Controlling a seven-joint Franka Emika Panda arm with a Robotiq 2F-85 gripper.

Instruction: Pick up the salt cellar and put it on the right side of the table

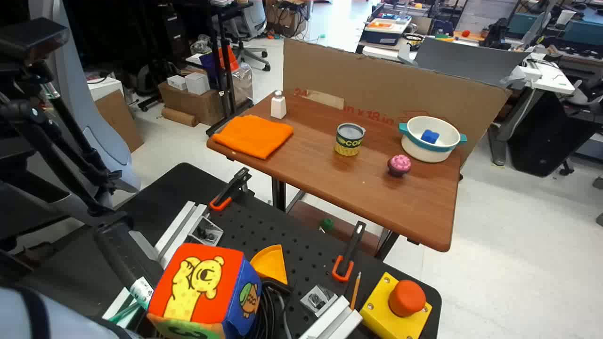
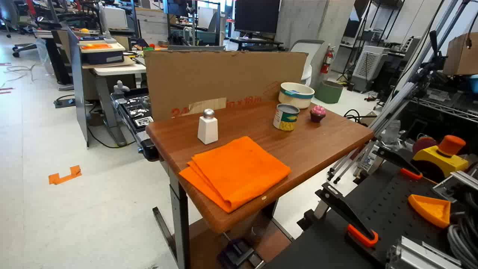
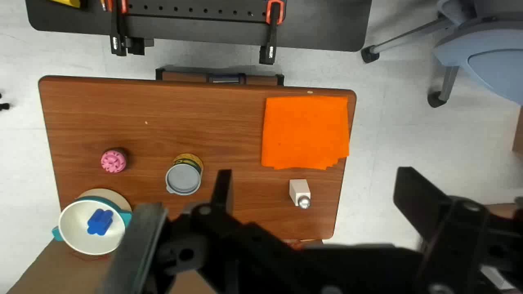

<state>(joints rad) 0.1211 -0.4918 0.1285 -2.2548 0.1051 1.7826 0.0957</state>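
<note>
There it stands in an exterior view, the salt cellar (image 1: pixel 278 107), upright near a corner of the worktop (image 1: pixel 377 197), with the folded orange cloth (image 1: pixel 254 135) lying just beside it! Well apart from the pair, a yellow-and-green can (image 1: pixel 348 141) sits about mid-worktop; then comes a pink-topped cupcake (image 1: pixel 399 165), and near that a white bowl (image 1: pixel 424 154) with teal handles (image 1: pixel 403 128), a blue piece (image 1: pixel 429 136) inside.

On we go, again in an exterior view: a silvery cap (image 2: pixel 209 113) tops the salt cellar, which is between the cloth and the cardboard panel (image 2: pixel 224 74). Can and cupcake are near each other, bowl behind them, close to the panel.

Now the wrist view, looking down, and the claw (image 3: pixel 318 190) is spread wide, its dark fingers (image 3: pixel 421 204) well apart! The salt cellar shows in the gap between them, standing on the worktop near one end, just past the cloth's edge. At the opposite end: bowl and cupcake.
</note>
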